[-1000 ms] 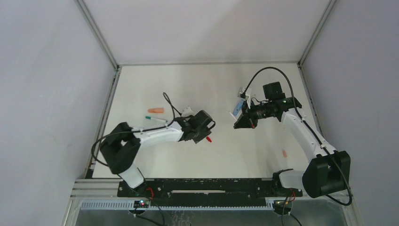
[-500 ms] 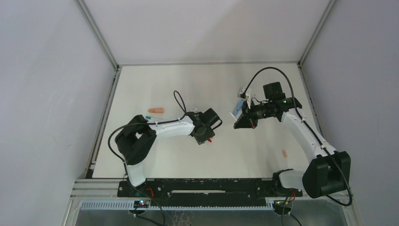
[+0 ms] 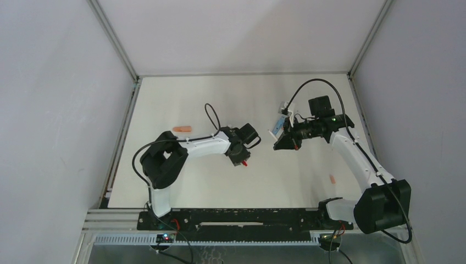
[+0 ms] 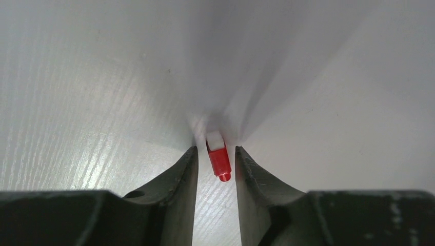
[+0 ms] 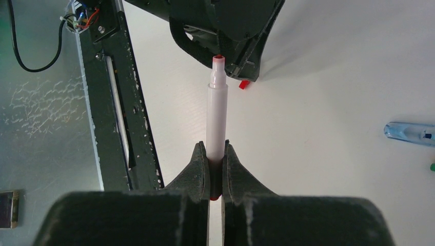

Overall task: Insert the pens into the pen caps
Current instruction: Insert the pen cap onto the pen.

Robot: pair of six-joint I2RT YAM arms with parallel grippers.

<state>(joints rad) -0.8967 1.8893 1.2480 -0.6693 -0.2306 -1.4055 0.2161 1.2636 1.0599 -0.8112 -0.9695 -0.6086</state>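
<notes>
Pen [image 5: 216, 113] clamped in right claw [image 5: 215, 151]; left claw [image 4: 215, 152] spread astride red cap [image 4: 219, 161] on table [image 3: 286, 184], far from edges.

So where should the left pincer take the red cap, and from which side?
Across its round sides at mid-length, coming straight down from above. The red cap lies flat on the table, its long axis running along the gap of the left pincer, whose open fingers stand either side of it, so both ends stay clear.
</notes>
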